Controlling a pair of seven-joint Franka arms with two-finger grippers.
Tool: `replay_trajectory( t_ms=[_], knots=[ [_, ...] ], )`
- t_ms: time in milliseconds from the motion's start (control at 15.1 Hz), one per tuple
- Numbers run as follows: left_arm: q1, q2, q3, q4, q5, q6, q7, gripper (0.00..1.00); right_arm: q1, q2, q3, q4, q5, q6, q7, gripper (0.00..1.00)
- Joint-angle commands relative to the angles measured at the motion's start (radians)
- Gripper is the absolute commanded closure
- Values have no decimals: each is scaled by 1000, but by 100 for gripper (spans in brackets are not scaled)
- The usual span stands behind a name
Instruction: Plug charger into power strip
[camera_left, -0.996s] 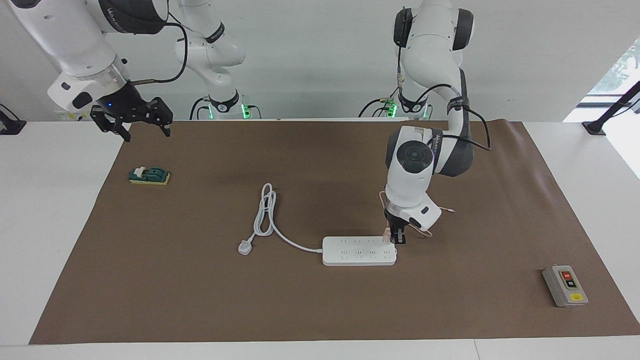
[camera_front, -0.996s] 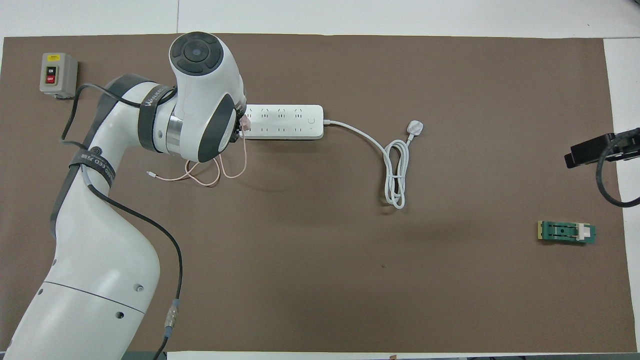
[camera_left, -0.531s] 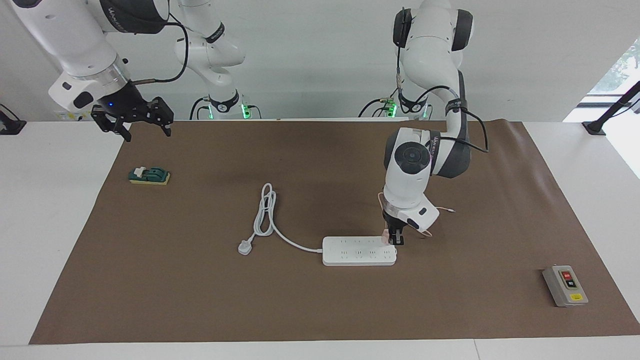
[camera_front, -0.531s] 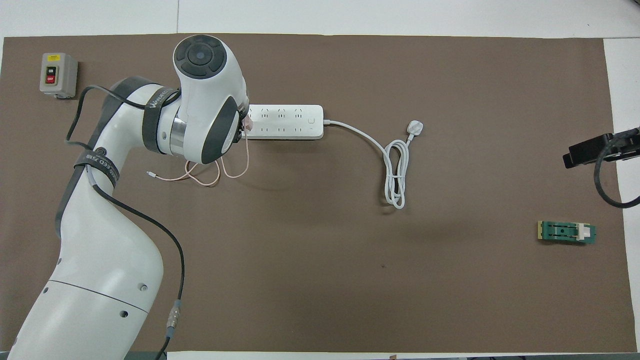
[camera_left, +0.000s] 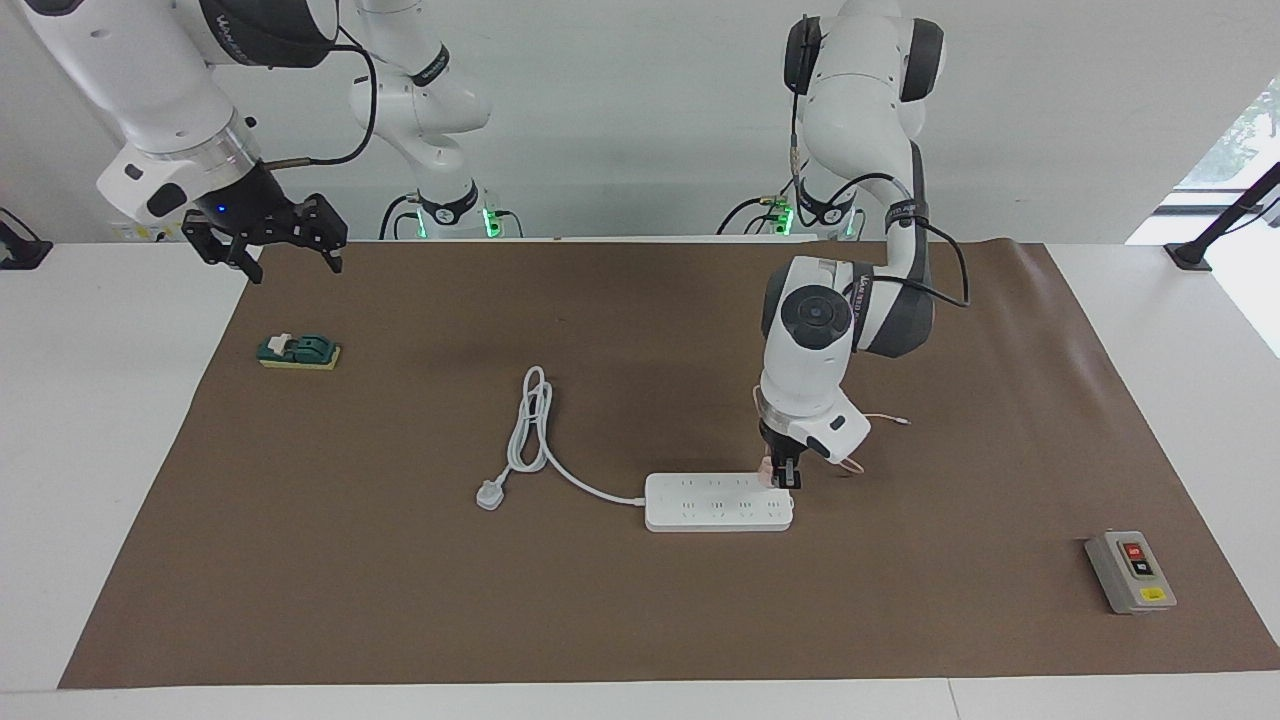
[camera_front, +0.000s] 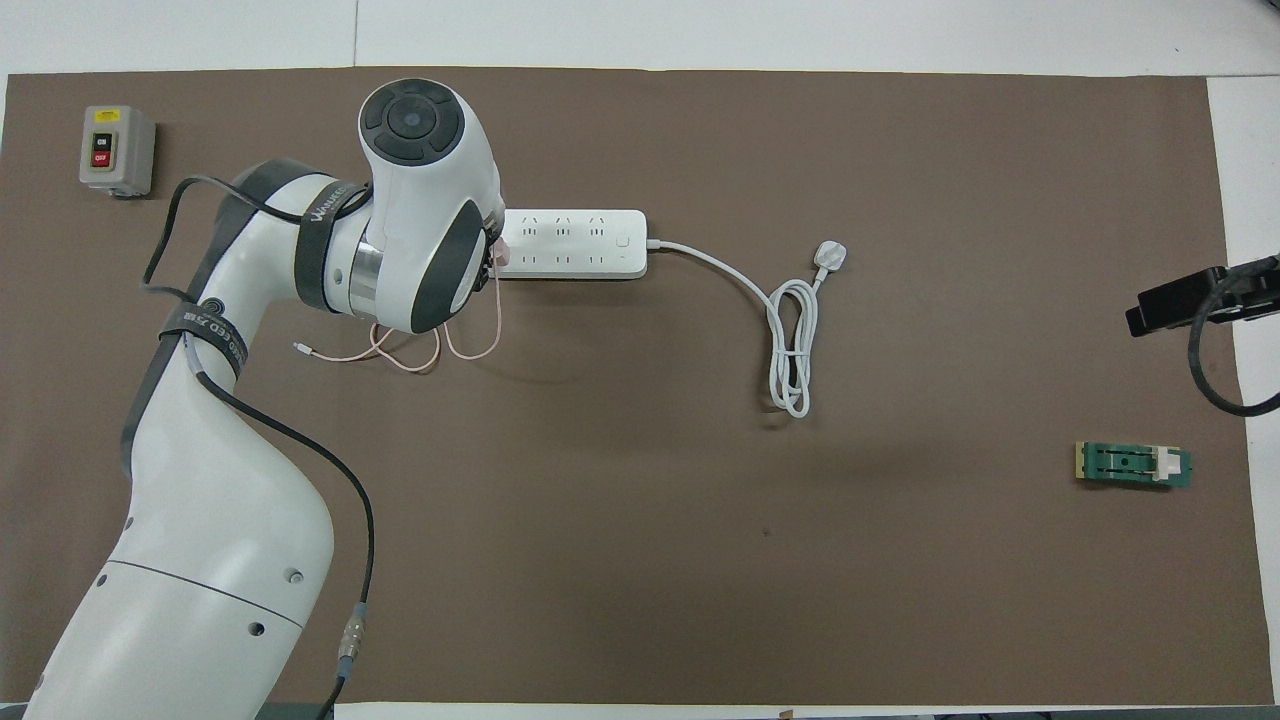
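The white power strip (camera_left: 715, 502) (camera_front: 575, 243) lies flat on the brown mat, its thick cord running to a white plug (camera_left: 489, 494). My left gripper (camera_left: 784, 476) points straight down over the strip's end toward the left arm's base, shut on the small pink charger (camera_left: 769, 469) (camera_front: 498, 253), which sits right at the strip's top face. The charger's thin pink cable (camera_front: 430, 350) loops on the mat nearer to the robots. In the overhead view the left wrist hides most of the charger. My right gripper (camera_left: 290, 245) waits open, high over the mat's corner.
A grey switch box (camera_left: 1130, 571) (camera_front: 116, 149) with red and black buttons sits toward the left arm's end of the mat. A green and yellow block (camera_left: 299, 352) (camera_front: 1133, 465) lies toward the right arm's end, under the waiting gripper. The strip's coiled cord (camera_left: 532, 420) rests mid-mat.
The left arm has shifted slightly along the strip toward its cord end, carrying the charger with it. The right arm has not moved.
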Motion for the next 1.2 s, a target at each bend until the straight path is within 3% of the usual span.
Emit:
replay_trajectory(
  t_ms=[0,1129],
  knots=[
    [-9,-5,13,-21,25,26,-17,100,-5,-27,3,-31,15,8,14,0],
    [-20,-36,13,-131,27,98,-14,100,-5,-27,3,-31,13,8,14,0]
  ],
)
